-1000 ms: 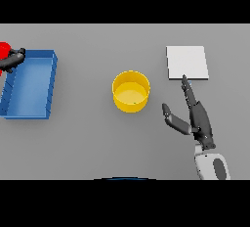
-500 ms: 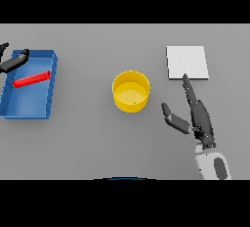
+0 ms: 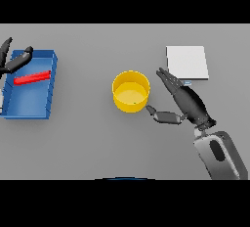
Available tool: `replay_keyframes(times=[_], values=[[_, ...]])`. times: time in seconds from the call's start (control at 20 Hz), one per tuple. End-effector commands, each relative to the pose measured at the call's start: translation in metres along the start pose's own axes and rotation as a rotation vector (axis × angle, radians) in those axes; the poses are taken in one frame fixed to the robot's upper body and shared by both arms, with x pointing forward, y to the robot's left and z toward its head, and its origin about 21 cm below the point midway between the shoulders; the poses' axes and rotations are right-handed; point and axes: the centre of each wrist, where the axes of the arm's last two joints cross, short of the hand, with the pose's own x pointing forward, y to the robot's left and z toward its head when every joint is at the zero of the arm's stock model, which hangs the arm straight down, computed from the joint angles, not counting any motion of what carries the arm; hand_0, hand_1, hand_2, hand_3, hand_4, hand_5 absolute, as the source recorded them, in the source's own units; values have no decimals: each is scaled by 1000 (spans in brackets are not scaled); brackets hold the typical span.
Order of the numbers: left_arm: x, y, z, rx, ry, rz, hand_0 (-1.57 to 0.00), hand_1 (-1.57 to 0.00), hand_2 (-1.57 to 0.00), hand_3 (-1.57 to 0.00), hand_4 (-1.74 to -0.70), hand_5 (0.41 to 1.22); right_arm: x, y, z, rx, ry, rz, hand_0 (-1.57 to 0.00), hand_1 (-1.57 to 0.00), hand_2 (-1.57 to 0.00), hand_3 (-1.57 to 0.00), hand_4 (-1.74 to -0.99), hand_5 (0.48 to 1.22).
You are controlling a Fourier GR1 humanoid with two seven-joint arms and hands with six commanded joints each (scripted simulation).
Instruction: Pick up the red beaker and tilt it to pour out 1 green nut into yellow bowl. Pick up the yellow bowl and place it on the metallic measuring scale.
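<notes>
Left hand (image 3: 13, 60) at 9 o'clock edge, over far corner of blue tray (image 3: 29, 106); fingers spread, holding nothing. Red beaker (image 3: 32, 78) now lying on side in tray, released since two seconds ago, when it was up in my grip. Pour looks finished; nut not visible. Yellow bowl (image 3: 131, 91) centre, untouched. Right hand (image 3: 184, 104) moved in from 4 o'clock, thumb just beside bowl, fingers straight, empty. Scale (image 3: 187, 62) at 2 o'clock. Next, I judge: grasp bowl.
</notes>
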Motion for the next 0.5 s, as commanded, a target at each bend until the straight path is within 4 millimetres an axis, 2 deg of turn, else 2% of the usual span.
replay_keyframes(times=[0.0,0.15,0.35,0.45], values=[[0,1,1,4,-1,10,-8,-7,-7,-7,-806,683,2,-4,-5,38,-36,65,1,1,1,1,-1137,626],[5,-1,1,-5,11,14,-3,-3,-3,-3,-811,688,9,-12,-24,173,-111,255,1,1,1,1,-1152,632],[-1,4,3,-8,11,6,-1,-1,-1,-1,-808,689,22,-10,-47,315,-192,425,1,1,1,1,-1164,641],[-1,5,4,-12,2,7,0,0,0,0,-805,692,21,-4,-57,386,-214,475,1,1,1,1,-1156,642]])
